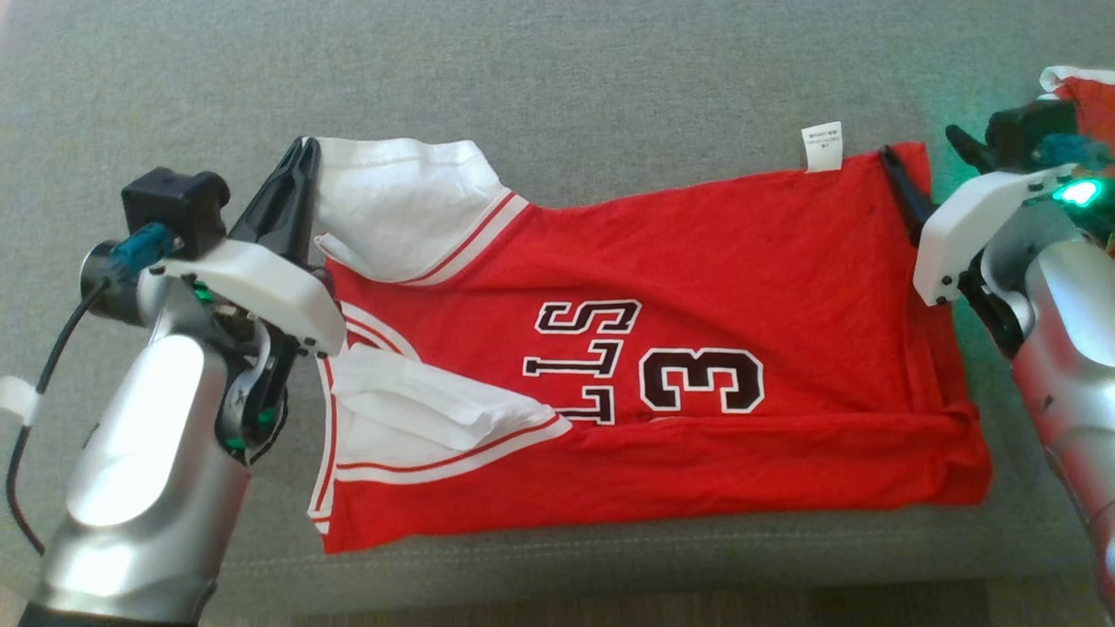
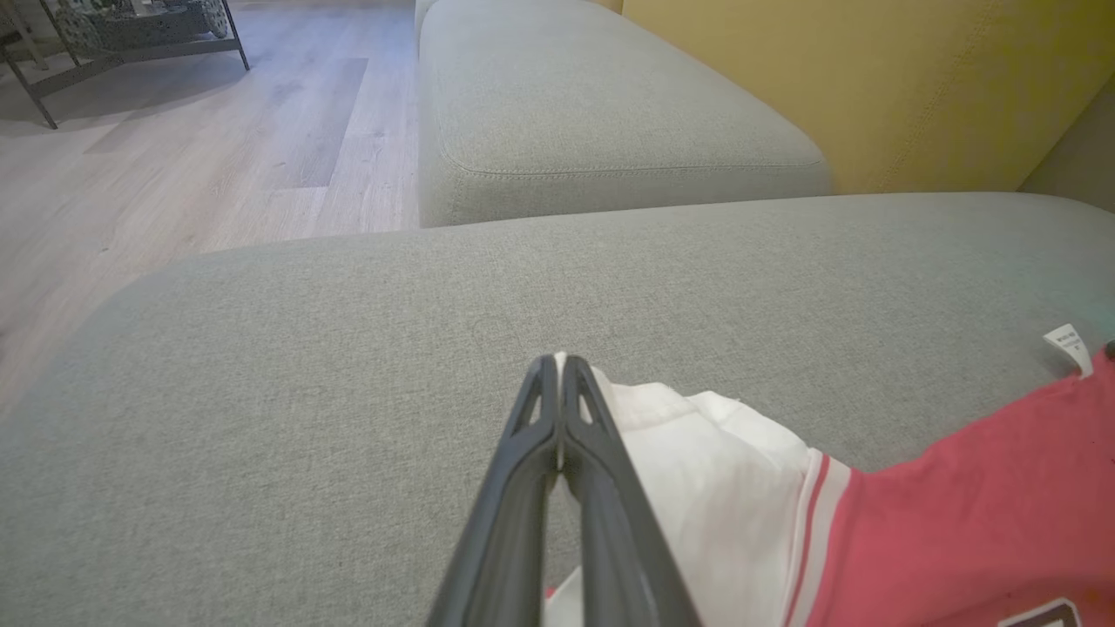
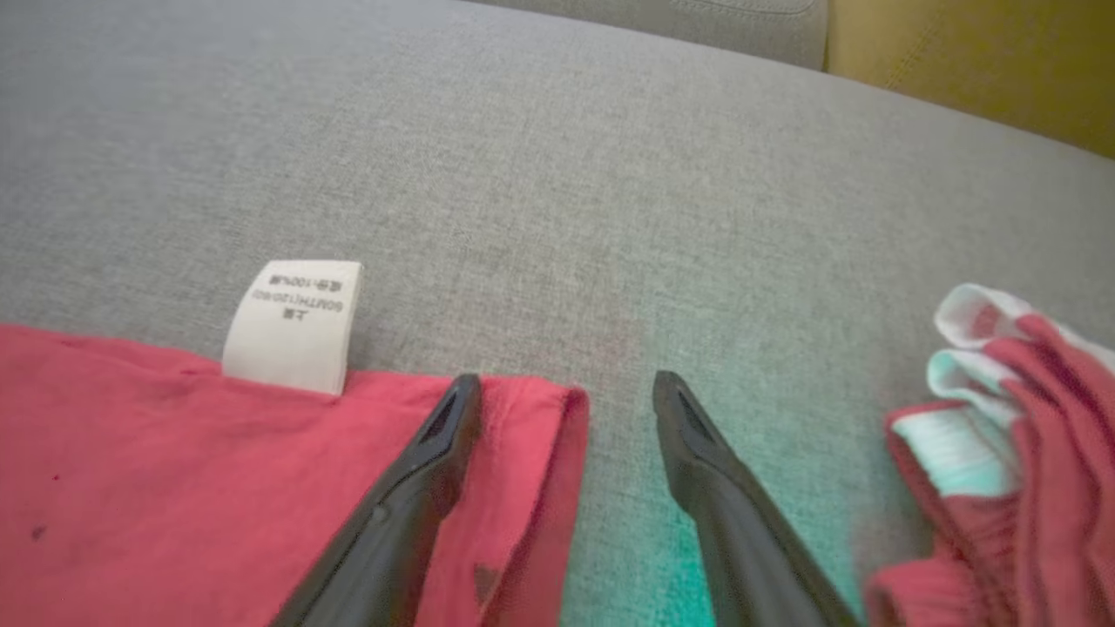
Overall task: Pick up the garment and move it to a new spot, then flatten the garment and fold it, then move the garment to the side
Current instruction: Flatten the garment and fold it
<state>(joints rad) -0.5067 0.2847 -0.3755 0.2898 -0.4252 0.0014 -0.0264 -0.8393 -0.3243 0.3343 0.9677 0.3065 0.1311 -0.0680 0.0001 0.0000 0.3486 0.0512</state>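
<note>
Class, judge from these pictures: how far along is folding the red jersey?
Done: the red jersey with white sleeves lies spread on the grey fabric cushion, near edge folded over. In hand: the left gripper pinches one sleeve; the right gripper is open over the hem. Left: finishing folds, moving aside.

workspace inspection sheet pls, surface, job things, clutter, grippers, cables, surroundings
surface: grey sofa cushion
job's things: red jersey spread flat, near edge folded over, care label at far edge
clutter: second red-and-white garment bunched at right
grippers: left gripper shut on the red jersey's white sleeve; right gripper open, one finger over its corner
cables: black cable looping by left wrist
surroundings: wood floor, yellow backrest
</note>
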